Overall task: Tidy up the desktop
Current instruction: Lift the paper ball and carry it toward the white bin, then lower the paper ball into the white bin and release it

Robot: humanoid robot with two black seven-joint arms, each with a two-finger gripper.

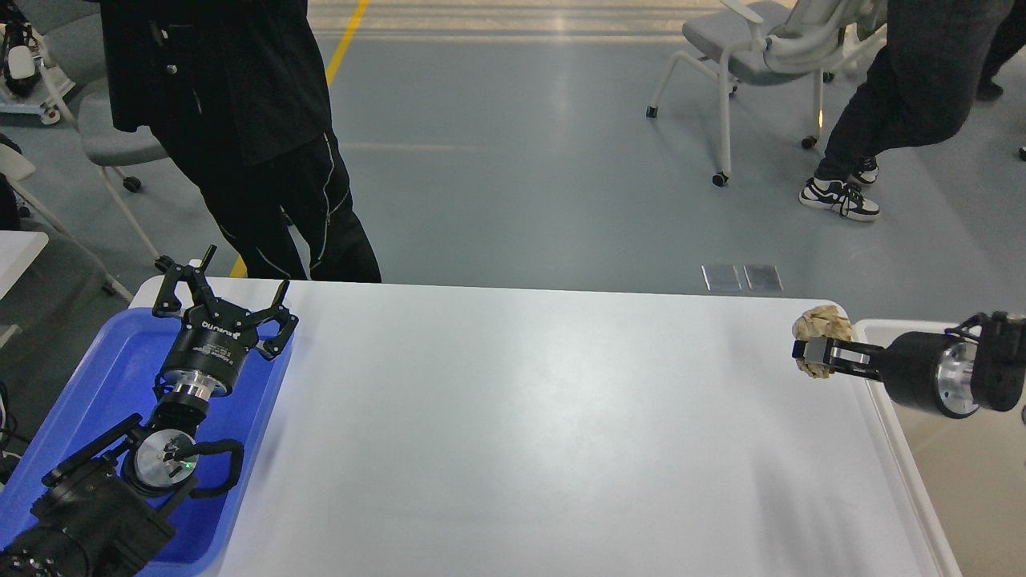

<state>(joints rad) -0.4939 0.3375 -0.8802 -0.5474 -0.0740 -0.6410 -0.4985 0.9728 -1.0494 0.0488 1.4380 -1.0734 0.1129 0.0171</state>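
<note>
Closest to the lens sat the bulky black left arm, lying over one blue plastic tray (96,385) at the tabletop's left edge. Its left claw (224,300) hovered above the tray's far right corner, fingers spread wide, nothing between them. Over on the right, the right claw (809,351) reached in from the edge, its two fingers pressed onto one crumpled, tan ball of paper (822,324), held above the tabletop's far right corner. Just beside that arm lay one cream-white bin (898,401), only its rim and part of its inside showing.

Between them stretched the desktop (545,433) itself: one wide, glossy white tabletop with rounded corners, filling the lower middle of the view, soft glare across its centre, a faint shadow near the right side.

Count so far: two claws, one tray, one bin, one paper wad.

Beyond the far edge, a grey floor ran back, crossed by one yellow line (345,40). Two small metal floor plates (741,277) sat side by side just past the tabletop. One person in black clothing (264,136) stood right behind the far left corner; a second person (898,104), in dark trousers and black-and-white sneakers, stood far right. One white-framed wheeled chair (745,56) stood near that second person, and another grey-seated chair (120,144) showed at far left.
</note>
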